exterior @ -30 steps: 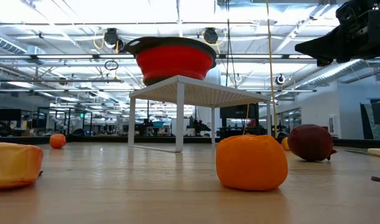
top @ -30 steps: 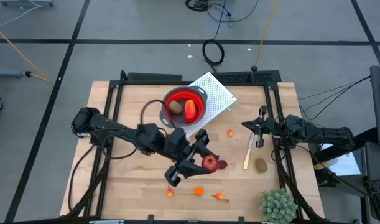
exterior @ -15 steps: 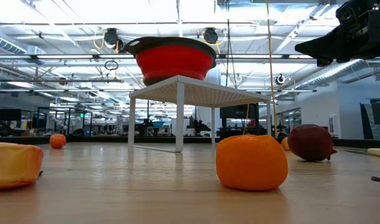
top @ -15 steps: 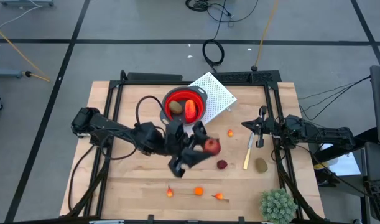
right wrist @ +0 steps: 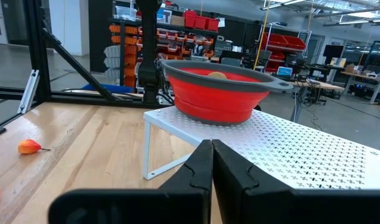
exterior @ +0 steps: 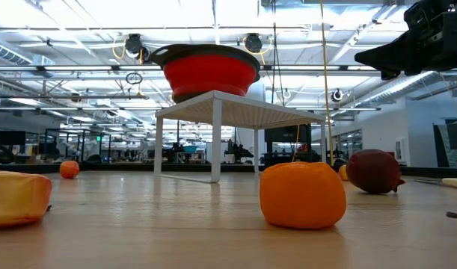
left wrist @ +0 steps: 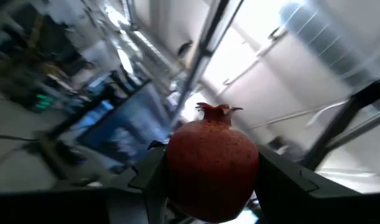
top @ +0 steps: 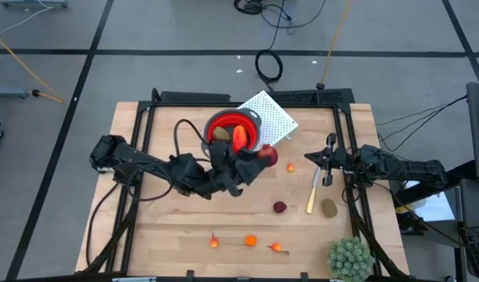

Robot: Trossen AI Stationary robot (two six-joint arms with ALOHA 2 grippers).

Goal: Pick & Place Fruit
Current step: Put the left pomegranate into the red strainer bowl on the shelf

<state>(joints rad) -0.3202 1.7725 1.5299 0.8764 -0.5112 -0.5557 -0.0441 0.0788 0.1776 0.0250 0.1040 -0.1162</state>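
Wooden table (top: 161, 227), fruit scattered, 1 dark red ball (top: 266, 154) lifted.

Gripped between the left gripper's (top: 260, 156) fingers (left wrist: 153, 180), raised at the rim of the red bowl (top: 222, 123) on its white perforated stand (top: 277, 119); olive-brown oval (top: 221, 135) and long red-orange piece (top: 239, 138) inside. Second dark red ball (top: 280, 207), olive oval (top: 329, 207), small orange pieces (top: 250, 240) down on the wood. Right gripper (top: 328, 164) pressed shut, empty, parked near the pale yellow stick (top: 312, 192).

No readable text, label, brand, number or sign shows in any view
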